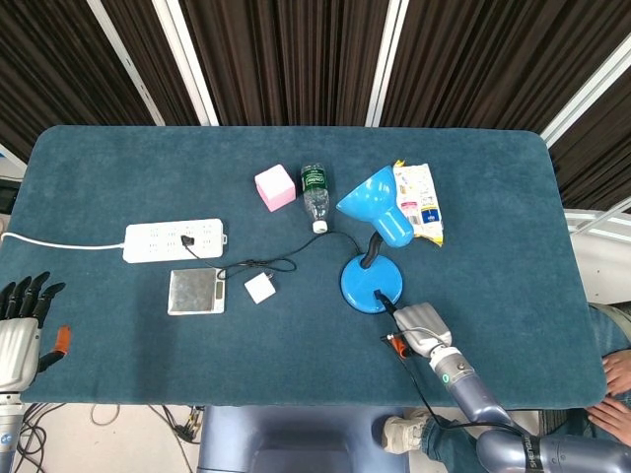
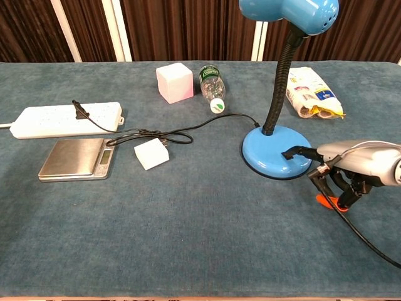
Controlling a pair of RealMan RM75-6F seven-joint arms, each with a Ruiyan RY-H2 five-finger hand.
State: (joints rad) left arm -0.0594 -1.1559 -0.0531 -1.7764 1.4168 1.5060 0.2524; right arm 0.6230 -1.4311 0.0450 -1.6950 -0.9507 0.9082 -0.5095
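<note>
A blue desk lamp stands right of centre on the blue cloth, its round base [image 1: 361,283] [image 2: 268,149] in front of my right hand and its shade [image 1: 377,208] [image 2: 288,10] raised on a bent black neck. My right hand [image 1: 420,324] [image 2: 353,165] lies low just right of the base. One dark fingertip [image 2: 292,152] stretches out and touches the black switch on the base, while the other fingers curl under. My left hand [image 1: 20,317] shows only in the head view, over the table's near left corner, holding nothing with its fingers straight.
A white power strip [image 1: 175,239] [image 2: 66,119] with a black plug, a steel scale [image 1: 196,292] [image 2: 76,158] and a white adapter [image 1: 260,288] [image 2: 151,153] lie at left. Behind the lamp are a pink cube [image 1: 275,186] [image 2: 175,82], a lying bottle [image 1: 315,194] [image 2: 212,84] and a snack packet [image 1: 419,202] [image 2: 311,92].
</note>
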